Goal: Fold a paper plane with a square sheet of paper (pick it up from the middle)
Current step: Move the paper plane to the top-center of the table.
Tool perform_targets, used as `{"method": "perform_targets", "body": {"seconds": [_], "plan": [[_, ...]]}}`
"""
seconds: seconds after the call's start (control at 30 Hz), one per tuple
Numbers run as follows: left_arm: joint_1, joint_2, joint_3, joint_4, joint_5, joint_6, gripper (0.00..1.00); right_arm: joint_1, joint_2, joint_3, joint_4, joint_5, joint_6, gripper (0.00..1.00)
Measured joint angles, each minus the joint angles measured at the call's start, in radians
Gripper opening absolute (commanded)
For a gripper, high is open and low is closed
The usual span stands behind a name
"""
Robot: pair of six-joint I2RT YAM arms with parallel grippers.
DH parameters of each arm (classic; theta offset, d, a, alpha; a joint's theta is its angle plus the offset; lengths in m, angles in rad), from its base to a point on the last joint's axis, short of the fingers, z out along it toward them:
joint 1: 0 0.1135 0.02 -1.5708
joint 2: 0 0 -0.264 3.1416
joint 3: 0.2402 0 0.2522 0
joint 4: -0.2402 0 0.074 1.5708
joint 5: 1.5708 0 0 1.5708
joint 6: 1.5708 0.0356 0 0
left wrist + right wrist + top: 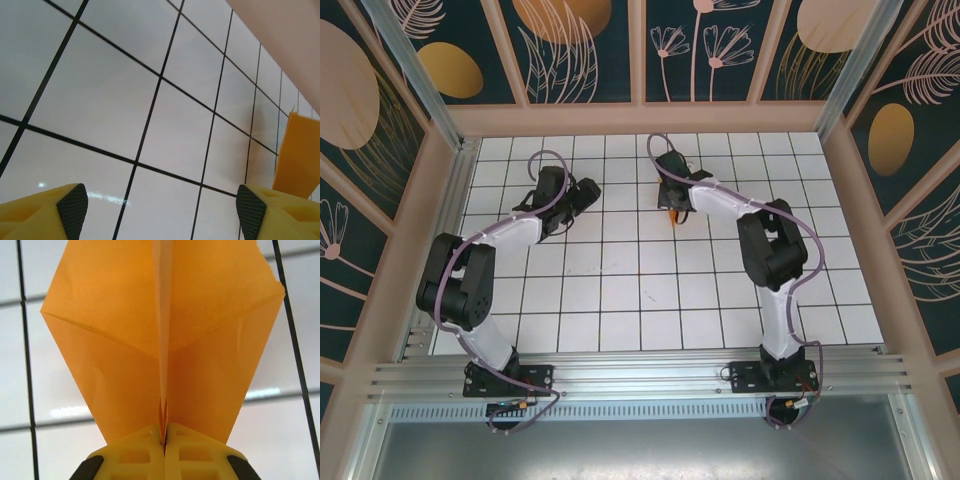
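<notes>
Nearest me is the aluminium rail [640, 372] along the front edge, with both white-and-black arms bolted onto it. Past that the white table with black grid lines [620, 300] runs toward the back.

The left arm bends up over the left-middle tiles. The left gripper [586, 192] is spread wide, and in the left wrist view its yellow fingers [50, 210] with black pads sit far apart with nothing between them, just bare tile below.

A bit further back and to the right is the paper plane [672, 216], thin bright-orange paper that looks only partly folded tbh. It's around the middle of the table, toward the back, and the right gripper [670, 205] has it pinched. From the right wrist camera the yellow fingers [145, 450] are squeezed flat together on the centre crease, and the paper fans out to both sides beyond the tips, with a diagonal fold line on each half. Can't tell if its far end touches the tiles.

The two grippers are near each other but apart. Behind everything is the wood-framed back wall [570, 50], dark panels with leaf drawings and dull orange ovals
</notes>
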Motion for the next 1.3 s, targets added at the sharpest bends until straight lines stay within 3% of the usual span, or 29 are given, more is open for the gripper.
{"method": "perform_targets", "body": {"seconds": [0.23,0.57,0.77,1.0,1.1,1.3], "plan": [[-0.001,-0.001,-0.011,-0.023,-0.014,0.000,0.81,-0.023,0.133,0.100,-0.029,-0.005,-0.035,0.09],[-0.001,-0.001,-0.011,-0.023,-0.014,0.004,0.81,-0.022,0.141,0.114,-0.060,-0.008,-0.039,0.22],[-0.001,-0.001,-0.011,-0.023,-0.014,0.004,0.81,-0.021,0.141,0.124,-0.069,-0.010,-0.040,0.10],[-0.001,-0.001,-0.011,-0.030,-0.014,0.007,0.82,-0.016,0.145,0.141,-0.081,-0.010,-0.050,0.08],[-0.001,-0.001,-0.011,-0.034,-0.014,0.011,0.82,-0.009,0.151,0.164,-0.095,-0.006,-0.062,0.23],[-0.001,-0.001,-0.008,-0.060,-0.045,0.023,0.83,0.003,0.162,0.227,-0.125,0.012,-0.079,0.61]]}}
